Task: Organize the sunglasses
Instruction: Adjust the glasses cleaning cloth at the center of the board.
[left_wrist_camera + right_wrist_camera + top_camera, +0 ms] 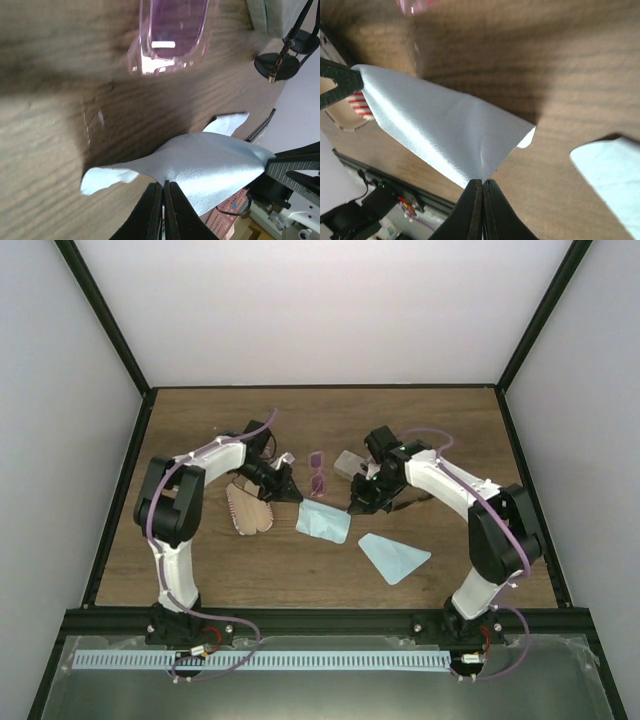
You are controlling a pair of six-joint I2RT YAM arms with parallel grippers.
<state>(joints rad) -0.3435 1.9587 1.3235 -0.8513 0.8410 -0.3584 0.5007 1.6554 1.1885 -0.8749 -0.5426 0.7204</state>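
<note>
The purple-pink tinted sunglasses point(318, 472) lie on the wooden table between the two grippers; they also show in the left wrist view point(172, 35). The thin black-framed sunglasses point(282, 60) lie further off, beside the grey case point(272, 15). My left gripper point(292, 492) is shut on one corner of a light blue cloth point(323, 522); its pinch shows in the left wrist view point(164, 184). My right gripper point(356, 508) is shut on the neighbouring corner of the same cloth point(440, 130), lifted just above the table. Neither gripper touches any sunglasses.
A pink-striped oval case point(248, 508) lies open left of the cloth. The clear grey case point(348, 462) sits behind the right gripper. A second light blue cloth point(393, 557) lies flat at the front right; it also shows in the right wrist view point(612, 175).
</note>
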